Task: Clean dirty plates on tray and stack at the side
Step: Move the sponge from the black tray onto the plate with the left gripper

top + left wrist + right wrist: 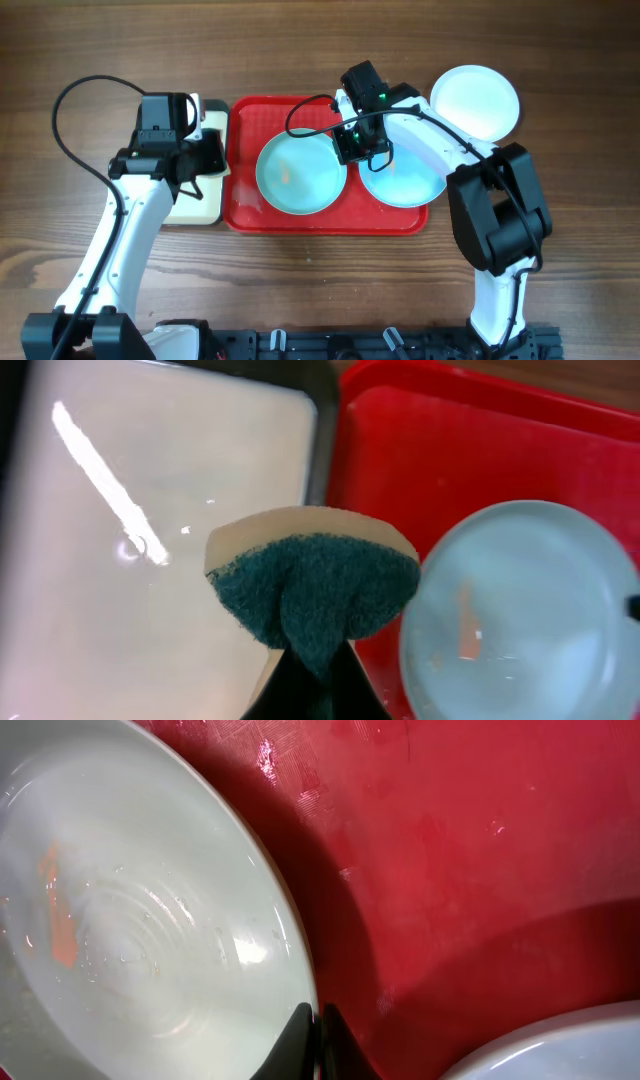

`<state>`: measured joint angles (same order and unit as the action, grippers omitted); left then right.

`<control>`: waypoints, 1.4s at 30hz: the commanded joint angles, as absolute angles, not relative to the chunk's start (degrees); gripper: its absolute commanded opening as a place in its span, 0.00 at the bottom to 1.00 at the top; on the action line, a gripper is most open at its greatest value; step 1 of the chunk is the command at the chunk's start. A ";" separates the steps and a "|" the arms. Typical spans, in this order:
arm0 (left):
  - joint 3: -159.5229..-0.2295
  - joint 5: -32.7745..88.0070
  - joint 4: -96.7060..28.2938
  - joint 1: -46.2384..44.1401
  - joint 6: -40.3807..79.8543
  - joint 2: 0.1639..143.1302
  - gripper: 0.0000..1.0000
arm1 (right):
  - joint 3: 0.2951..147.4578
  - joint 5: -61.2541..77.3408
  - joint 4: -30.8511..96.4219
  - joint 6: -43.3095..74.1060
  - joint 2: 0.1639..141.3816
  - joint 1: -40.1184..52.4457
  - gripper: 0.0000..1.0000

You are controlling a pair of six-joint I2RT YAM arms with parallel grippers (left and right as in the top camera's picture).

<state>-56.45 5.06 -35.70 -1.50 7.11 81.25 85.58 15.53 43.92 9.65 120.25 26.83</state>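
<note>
Now scrub step in hand: left claw clamped on folded sponge, over cream tray, just beside red tray. Right claw pinched narrow, seemingly on rim of dirty blue plate on tray's left half. Advice: hold rim steady, lay green face flat on orange smear, wipe in circles, light pressure so plate does not skate. Overhead and right wrist both show second blue plate at tray's right end, overhead alone shows white plate off on tabletop; right wrist alone shows rim meeting fingertips
</note>
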 commanded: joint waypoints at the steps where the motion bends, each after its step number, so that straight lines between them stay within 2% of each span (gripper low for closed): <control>1: -56.18 13.47 -34.46 -2.26 6.68 80.68 0.04 | 85.14 17.02 44.01 10.72 119.79 27.88 0.05; 14: -56.18 13.39 -28.60 -11.92 11.20 80.68 0.04 | 85.10 16.19 43.38 12.62 119.79 29.41 0.04; 23: -56.18 13.26 -27.94 -12.97 17.02 80.68 0.04 | 85.10 16.16 43.62 12.60 119.79 29.41 0.04; 32: -56.18 10.59 -27.75 -15.66 17.04 80.68 0.04 | 85.10 16.16 43.64 12.56 119.79 29.41 0.04; 37: -56.18 10.09 -28.51 -15.66 17.04 80.75 0.04 | 85.10 16.14 43.11 12.01 119.79 29.41 0.06; 39: -56.18 6.74 -29.54 -15.66 17.93 81.25 0.04 | 85.10 16.12 42.39 12.01 119.79 29.41 0.12; 42: -56.18 3.99 -30.89 -15.66 20.23 83.13 0.04 | 85.10 16.14 42.11 12.01 119.79 29.41 0.13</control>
